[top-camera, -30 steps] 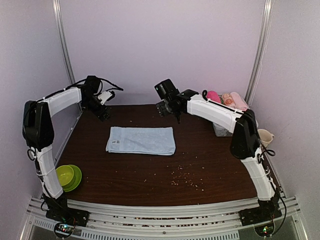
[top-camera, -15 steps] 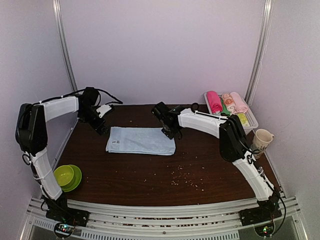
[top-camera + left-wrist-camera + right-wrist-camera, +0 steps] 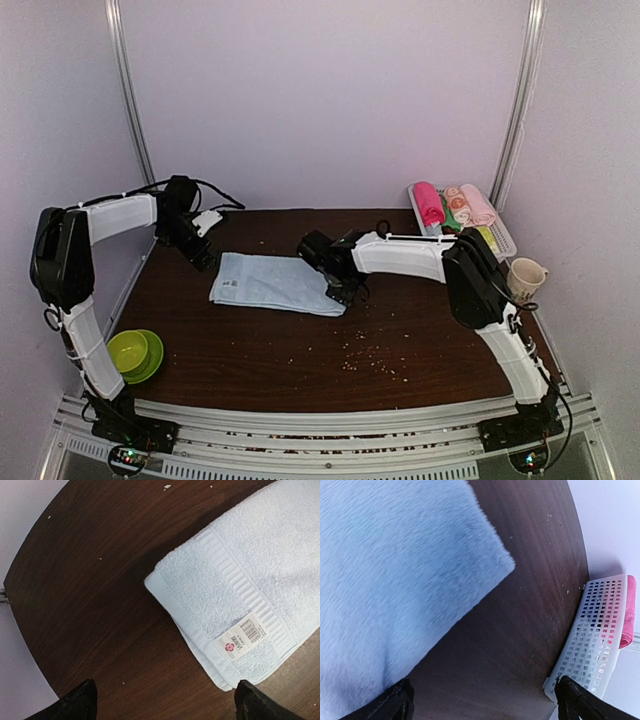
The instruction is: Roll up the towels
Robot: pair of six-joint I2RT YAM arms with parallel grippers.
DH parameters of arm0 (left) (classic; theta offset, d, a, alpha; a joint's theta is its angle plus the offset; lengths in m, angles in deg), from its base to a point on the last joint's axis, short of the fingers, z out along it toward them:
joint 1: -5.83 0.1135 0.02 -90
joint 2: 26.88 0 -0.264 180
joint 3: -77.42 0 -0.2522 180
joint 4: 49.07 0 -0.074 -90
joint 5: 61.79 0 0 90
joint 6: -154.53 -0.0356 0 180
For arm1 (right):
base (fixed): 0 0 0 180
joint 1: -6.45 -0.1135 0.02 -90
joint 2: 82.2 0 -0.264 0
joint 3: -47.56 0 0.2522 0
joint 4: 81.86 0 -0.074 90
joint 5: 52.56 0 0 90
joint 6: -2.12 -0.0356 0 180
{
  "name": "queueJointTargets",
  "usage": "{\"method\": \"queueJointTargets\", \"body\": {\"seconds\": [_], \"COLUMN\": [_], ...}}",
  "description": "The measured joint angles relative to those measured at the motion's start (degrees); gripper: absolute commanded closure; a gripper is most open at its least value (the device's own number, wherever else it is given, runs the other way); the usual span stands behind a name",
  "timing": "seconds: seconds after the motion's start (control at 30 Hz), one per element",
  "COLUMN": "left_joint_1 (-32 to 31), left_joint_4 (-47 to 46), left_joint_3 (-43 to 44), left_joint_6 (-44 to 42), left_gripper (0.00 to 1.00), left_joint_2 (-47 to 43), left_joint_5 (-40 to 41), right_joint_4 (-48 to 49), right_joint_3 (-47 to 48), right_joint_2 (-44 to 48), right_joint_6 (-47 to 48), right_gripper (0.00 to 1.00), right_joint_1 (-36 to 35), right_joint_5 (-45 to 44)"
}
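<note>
Set against a second ago, the right arm [image 3: 400,255] has come down from above and behind to the right end of the blue towel [image 3: 265,282]. That end now looks pulled slightly out of square, its near corner drawn forward. The left arm [image 3: 120,212] has dipped to the far left corner and holds there. Both jaws stand wide open and grip nothing, so this reads as the approach to a first grasp: no roll is begun, and the towel lies flat and folded on the counter [image 3: 300,350]. In the left wrist view the corner bearing the tag [image 3: 245,635] lies just ahead of the jaws, nearer one finger than the other, and is not touched. In the right wrist view the towel's edge runs slantwise between the open jaws, one finger at the cloth's edge, the other over bare wood. The pink towel [image 3: 428,203] sits as a roll in the basket, well apart.
</note>
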Motion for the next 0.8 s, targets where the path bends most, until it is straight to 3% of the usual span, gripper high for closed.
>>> {"method": "queueJointTargets", "body": {"seconds": [0.43, 0.6, 0.8], "left_joint_1": [0.0, 0.0, 0.0], "left_joint_4": [-2.4, -3.3, -3.0], "left_joint_3": [-4.4, -5.2, -5.8], "left_joint_6": [-0.8, -1.1, -2.6], "left_gripper": [0.02, 0.02, 0.02], "left_joint_2": [-1.7, -2.2, -2.2], "left_joint_5": [4.5, 5.9, 6.1], "right_joint_4": [0.9, 1.4, 1.7], "right_joint_3": [-12.4, -13.6, -5.5], "right_joint_2": [9.9, 15.0, 14.3], "right_joint_6": [1.4, 0.1, -4.4], "right_gripper": [0.01, 0.00, 0.01], "right_joint_1": [-10.7, -8.6, -2.0], "right_joint_5": [13.2, 14.2, 10.0]}}
